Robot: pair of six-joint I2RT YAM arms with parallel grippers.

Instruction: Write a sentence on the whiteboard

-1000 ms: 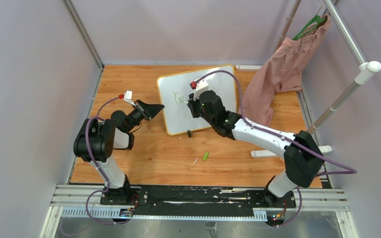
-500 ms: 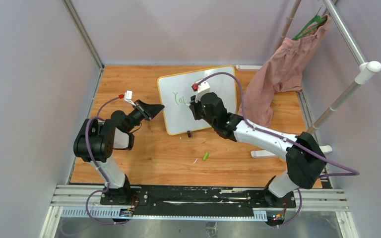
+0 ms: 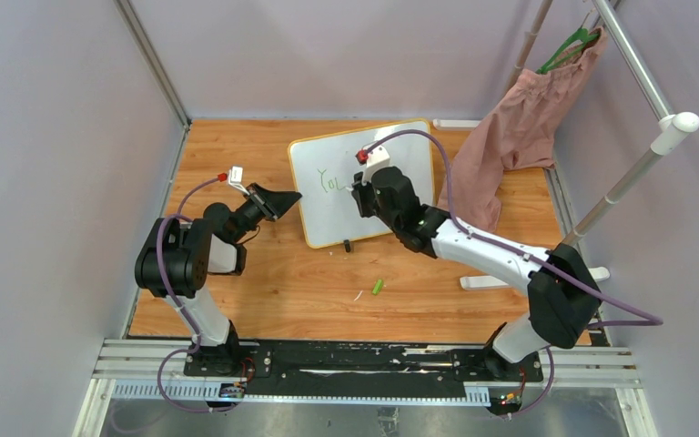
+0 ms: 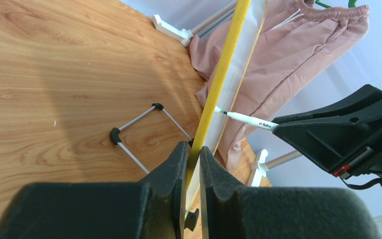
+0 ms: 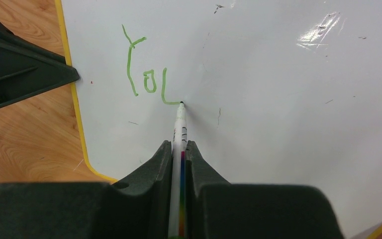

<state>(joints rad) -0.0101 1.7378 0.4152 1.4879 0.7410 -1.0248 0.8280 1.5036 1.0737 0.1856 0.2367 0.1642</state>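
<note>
- Two arms share the job in the top view. The left gripper [image 3: 284, 198] pinches the left edge of the whiteboard [image 3: 328, 218], which stands propped at the far middle of the table [image 3: 264, 273]. The right gripper [image 3: 361, 189] reaches over the board's face from the near right. A pink garment [image 3: 510, 137] hangs just beside the board's right edge, and a green cap [image 3: 378, 287] lies on the wood nearer the bases.
- Left wrist view: the jaws stand narrow, clamped on the yellow rim, which is seen edge-on. The marker [image 4: 243, 118] meets the board's face from the right.
- Right wrist view: the fingers are closed tight on the marker's barrel. Its tip touches the board at the end of the sentence [image 5: 146, 74], which so far reads "Yo" plus an L-shaped stroke, high on the board's left part.
- By my judgement, the next stroke goes up to close the "u", then rightward along the board's long axis. Bare white lies to the right and below the writing; the left rim is near.
</note>
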